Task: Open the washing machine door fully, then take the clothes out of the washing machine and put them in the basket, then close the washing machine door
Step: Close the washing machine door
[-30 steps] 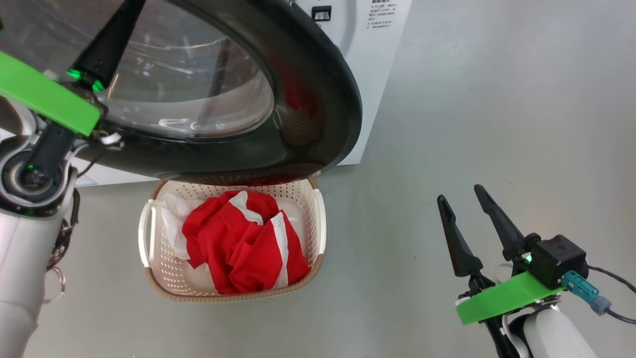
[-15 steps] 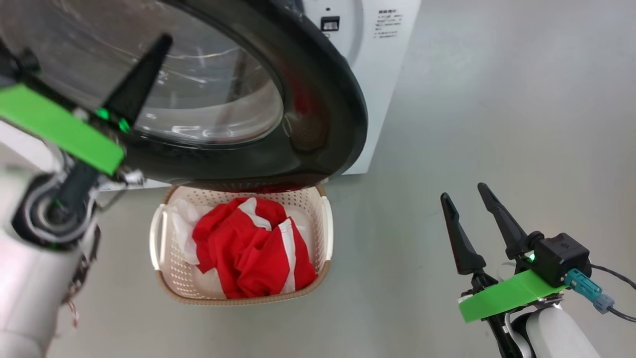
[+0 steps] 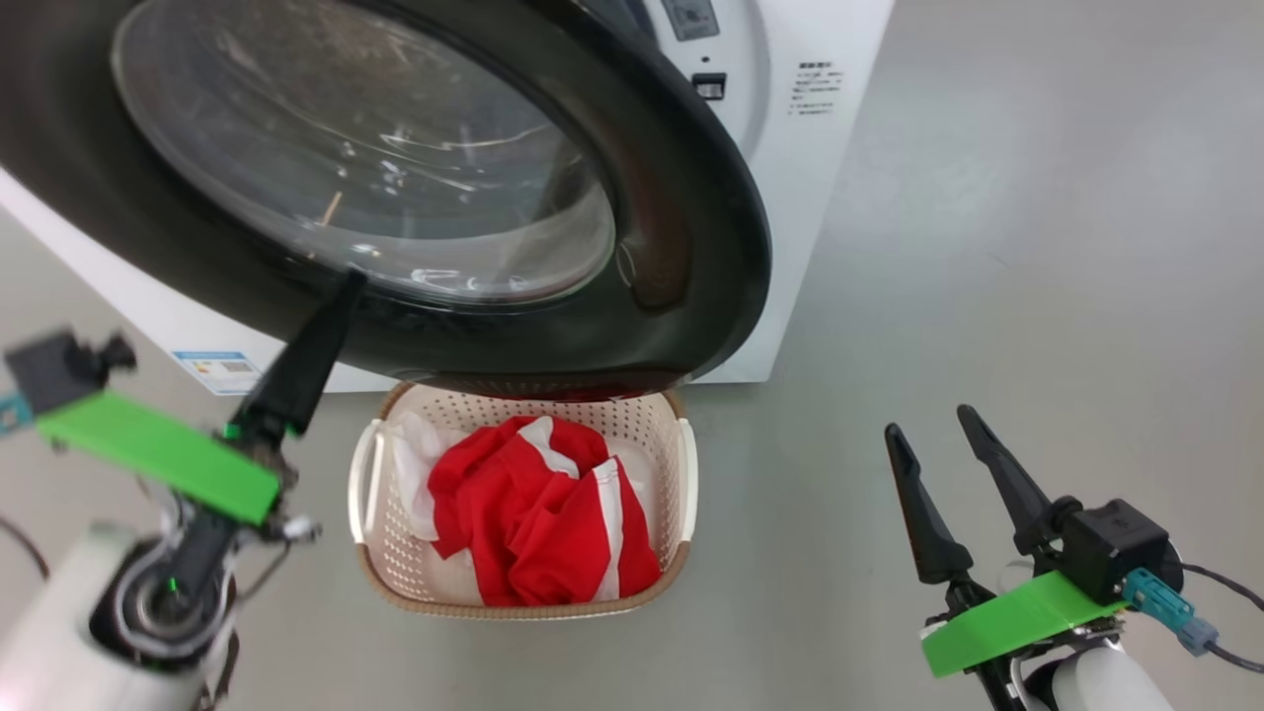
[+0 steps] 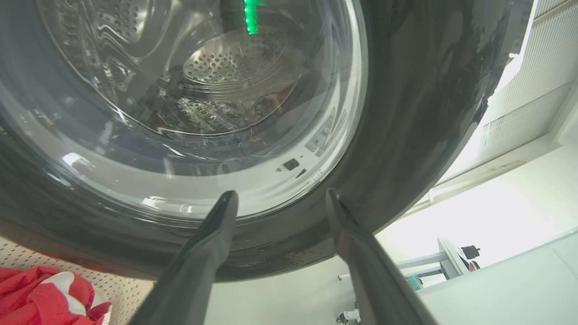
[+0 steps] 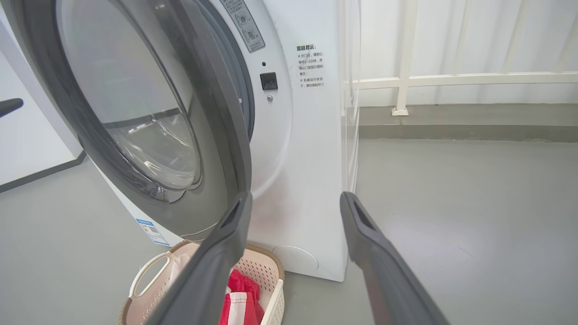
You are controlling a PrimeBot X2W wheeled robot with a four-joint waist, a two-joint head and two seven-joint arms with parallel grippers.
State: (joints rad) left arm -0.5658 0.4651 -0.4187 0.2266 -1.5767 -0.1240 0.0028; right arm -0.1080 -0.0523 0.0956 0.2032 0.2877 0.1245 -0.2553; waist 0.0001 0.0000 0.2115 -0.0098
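The large round glossy black washing machine door (image 3: pixel 681 257) hung ajar just ahead of the nearer left hand (image 4: pixel 281 193), whose fingers stood wide and empty.

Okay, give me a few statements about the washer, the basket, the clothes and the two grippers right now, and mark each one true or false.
1. The red and white striped clothes lie in the cream-white perforated plastic basket. True.
2. The right gripper holds a garment. False: its fingers stand apart with nothing between them.
3. The large round glossy black door is shut against the big white washing machine. False: it stands ajar, with a gap showing in the right wrist view.
4. The basket sits on the grey floor below the door. True.
5. The left gripper is clamped on the door's rim. False: its fingers are apart, gripping nothing.
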